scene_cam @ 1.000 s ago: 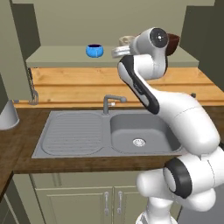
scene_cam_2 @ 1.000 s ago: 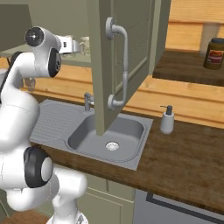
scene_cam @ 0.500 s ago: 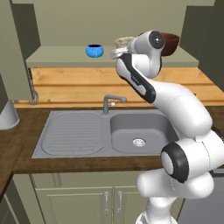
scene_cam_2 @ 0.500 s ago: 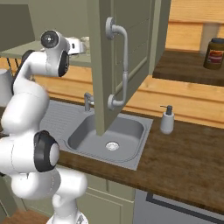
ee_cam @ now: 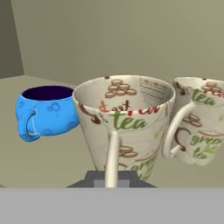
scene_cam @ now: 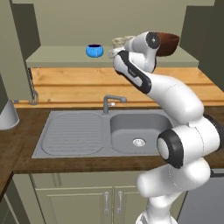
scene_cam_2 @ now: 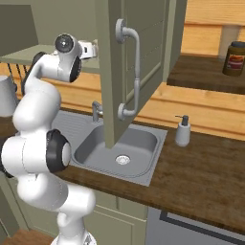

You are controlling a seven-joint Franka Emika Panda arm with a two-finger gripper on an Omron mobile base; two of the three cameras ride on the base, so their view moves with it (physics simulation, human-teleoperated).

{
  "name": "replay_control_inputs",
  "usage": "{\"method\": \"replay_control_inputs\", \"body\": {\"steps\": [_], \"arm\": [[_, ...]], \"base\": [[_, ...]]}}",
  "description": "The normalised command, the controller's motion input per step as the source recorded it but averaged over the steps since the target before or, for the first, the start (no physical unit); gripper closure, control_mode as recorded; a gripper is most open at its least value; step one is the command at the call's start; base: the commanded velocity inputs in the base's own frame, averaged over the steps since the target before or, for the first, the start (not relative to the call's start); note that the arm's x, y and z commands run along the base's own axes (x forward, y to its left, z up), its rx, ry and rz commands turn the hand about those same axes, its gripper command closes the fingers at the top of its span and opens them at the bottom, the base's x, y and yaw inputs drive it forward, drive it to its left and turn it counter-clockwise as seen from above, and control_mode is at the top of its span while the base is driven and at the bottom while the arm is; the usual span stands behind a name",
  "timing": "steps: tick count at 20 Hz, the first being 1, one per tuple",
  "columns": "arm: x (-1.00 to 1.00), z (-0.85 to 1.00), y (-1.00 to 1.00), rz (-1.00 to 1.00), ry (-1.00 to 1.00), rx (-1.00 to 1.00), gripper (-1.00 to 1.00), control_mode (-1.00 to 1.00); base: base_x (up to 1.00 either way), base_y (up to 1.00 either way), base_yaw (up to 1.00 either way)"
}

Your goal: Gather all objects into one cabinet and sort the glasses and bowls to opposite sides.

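The wide olive cabinet stands open, and on its pale green shelf floor (scene_cam: 61, 59) sits the small blue cup (scene_cam: 94, 50) (ee_cam: 43, 111). To its right stand two cream patterned glasses with handles, one close (ee_cam: 124, 122) and one further right (ee_cam: 199, 124), seen as pale shapes (scene_cam: 119, 42) by my hand. The dark brown bowl (scene_cam: 168, 43) rests at the shelf's right, partly behind my arm. My gripper (ee_cam: 111, 179) (scene_cam: 117, 53) is at the near glass, its dark tips tight on either side of the handle, shut on it.
The open cabinet door (scene_cam_2: 115, 81) with its curved grey handle (scene_cam_2: 135, 72) hangs over the sink (scene_cam: 135, 131). A faucet (scene_cam: 109, 103) stands behind the basin. A soap dispenser (scene_cam_2: 182, 131) and a dark jar (scene_cam_2: 234, 58) stand to the right.
My arm's elbow has swung round and risen while the hand stayed at the glasses on the shelf. The blue cup and the brown bowl have not moved.
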Motion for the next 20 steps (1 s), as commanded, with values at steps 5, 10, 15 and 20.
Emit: {"method": "replay_control_inputs", "body": {"steps": [5, 10, 15, 20], "arm": [[0.12, -0.27, 0.42, 0.0, 0.0, 0.09, -1.0, -1.0], [-0.05, -0.07, 0.07, 0.0, -0.01, 0.03, -1.0, -1.0], [-0.73, 0.18, 0.06, 0.0, -0.12, 0.0, -1.0, -1.0], [-1.0, 0.08, 0.08, 0.0, -0.13, 0.0, -1.0, -1.0]], "base": [[0.0, 0.0, 0.0], [0.0, 0.0, 0.0], [0.0, 0.0, 0.0], [0.0, 0.0, 0.0]]}}
